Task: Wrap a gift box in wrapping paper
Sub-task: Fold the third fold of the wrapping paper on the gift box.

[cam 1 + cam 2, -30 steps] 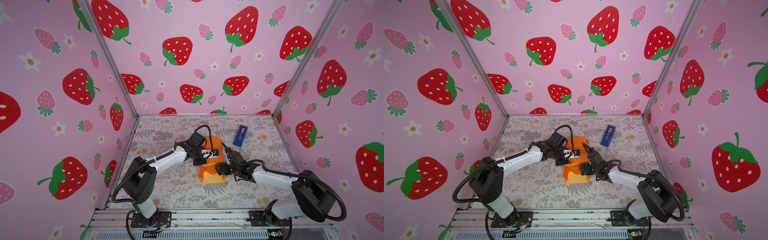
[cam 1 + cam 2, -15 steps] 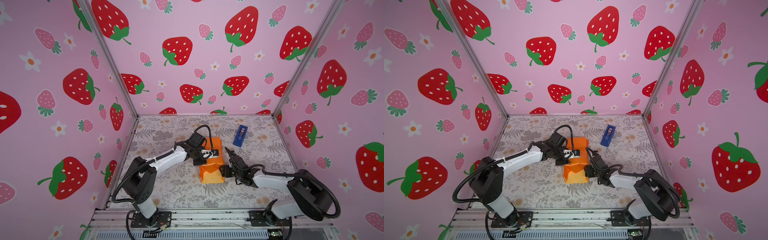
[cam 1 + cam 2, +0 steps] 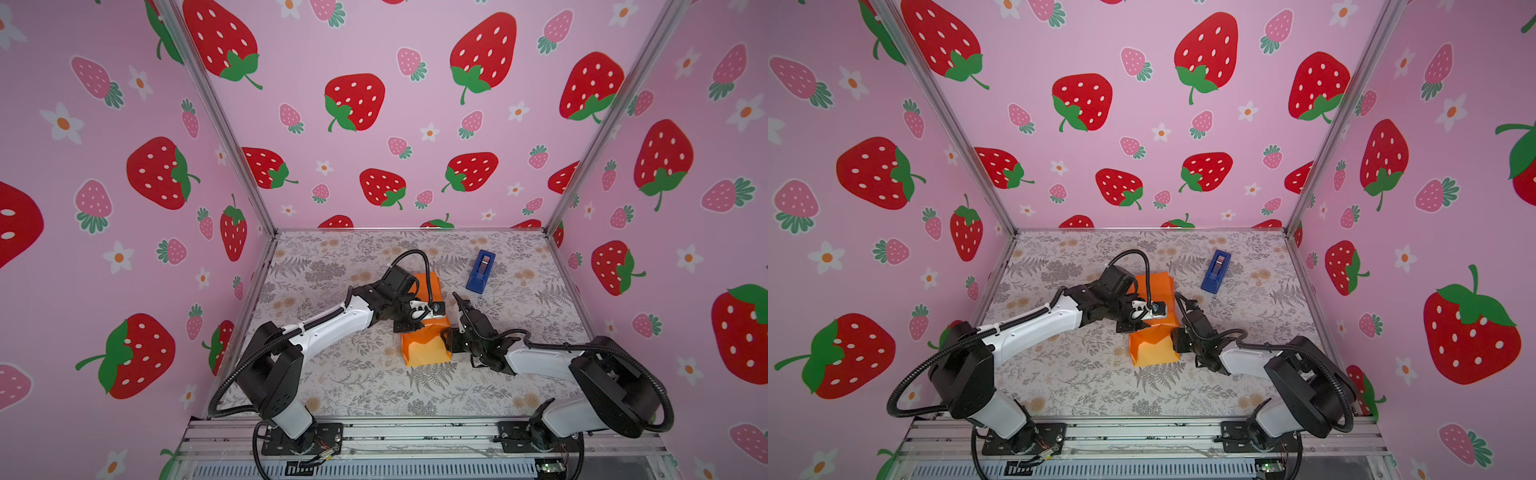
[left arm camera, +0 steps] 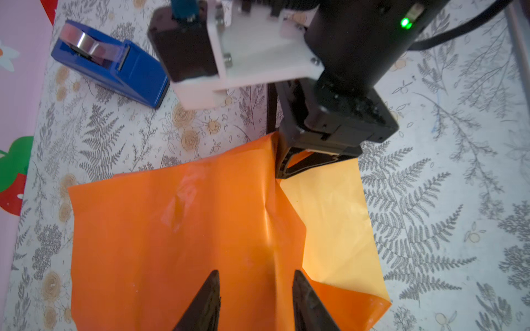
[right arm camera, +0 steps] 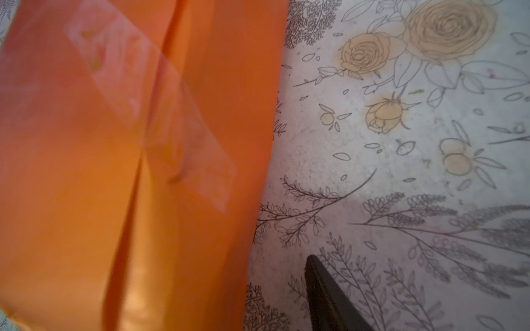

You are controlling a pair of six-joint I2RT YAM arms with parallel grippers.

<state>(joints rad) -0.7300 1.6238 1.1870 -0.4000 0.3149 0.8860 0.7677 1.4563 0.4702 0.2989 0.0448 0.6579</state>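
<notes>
The right gripper (image 4: 289,169) has narrowed its jaws around the wrapping paper (image 4: 172,229) edge; left gripper (image 4: 256,275) stays half-open

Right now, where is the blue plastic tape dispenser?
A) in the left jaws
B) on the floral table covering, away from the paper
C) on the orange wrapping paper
B: both top views show the blue tape dispenser on the floral table covering, clear of the orange wrapping paper.

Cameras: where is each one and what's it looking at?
Both top views: high in front, looking down at the table; left arm, right arm show.
Left wrist: left arm, above the wrapping paper, facing the tape dispenser; left fingertips, right gripper show.
Right wrist: right arm, beside the paper; one finger shows.
Shared: all see the paper.
</notes>
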